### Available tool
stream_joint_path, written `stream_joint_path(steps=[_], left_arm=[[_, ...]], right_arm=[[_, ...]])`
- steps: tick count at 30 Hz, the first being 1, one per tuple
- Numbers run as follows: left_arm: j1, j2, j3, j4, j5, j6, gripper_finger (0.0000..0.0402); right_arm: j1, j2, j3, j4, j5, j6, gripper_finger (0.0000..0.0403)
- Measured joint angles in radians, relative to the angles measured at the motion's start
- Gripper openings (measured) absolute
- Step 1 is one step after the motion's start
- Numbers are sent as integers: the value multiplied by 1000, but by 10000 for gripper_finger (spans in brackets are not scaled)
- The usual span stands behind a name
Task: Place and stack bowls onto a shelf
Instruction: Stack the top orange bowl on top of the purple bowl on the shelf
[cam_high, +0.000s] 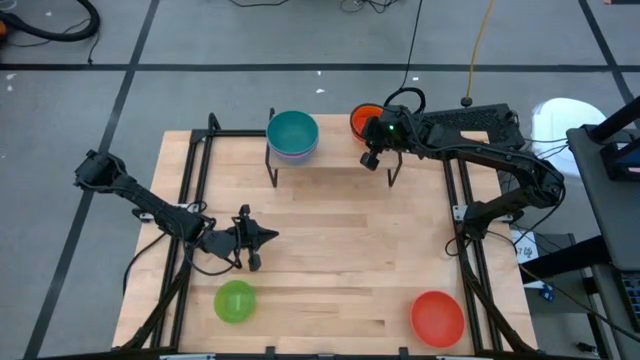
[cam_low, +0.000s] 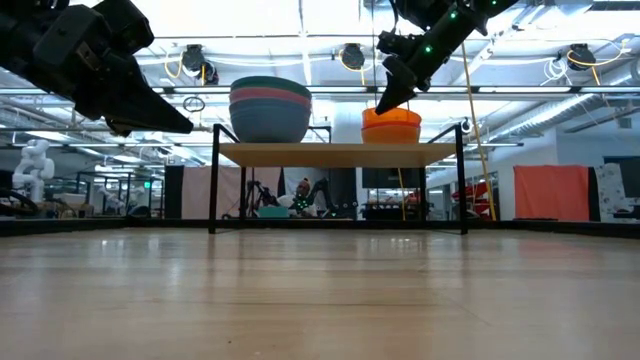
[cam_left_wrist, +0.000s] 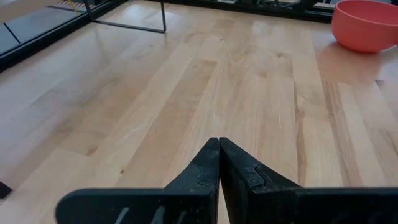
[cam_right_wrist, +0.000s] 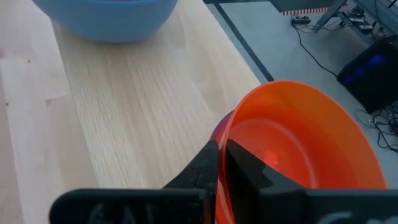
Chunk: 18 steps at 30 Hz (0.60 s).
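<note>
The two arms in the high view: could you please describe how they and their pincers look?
Both arms are dark, slender and jointed, with black cables trailing along them. The left pincer and right pincer each end in two black tapered fingers. A small green light glows near the right arm's wrist.

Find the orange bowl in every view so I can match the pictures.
High view: orange bowl on the shelf's right end, partly under the right gripper.
Low view: on the shelf, right of centre.
Left wrist view: not in it.
Right wrist view: lower right.
Shared landmark: the shelf.
</note>
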Motion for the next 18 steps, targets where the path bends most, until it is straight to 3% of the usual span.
stream_joint_path(steps=[8, 18], left_arm=[[0, 0, 0, 0, 0, 16, 10], [0, 0, 0, 0, 0, 16, 10]], right_arm=[[0, 0, 0, 0, 3, -3, 26], [21, -5, 0, 3, 4, 12, 87]])
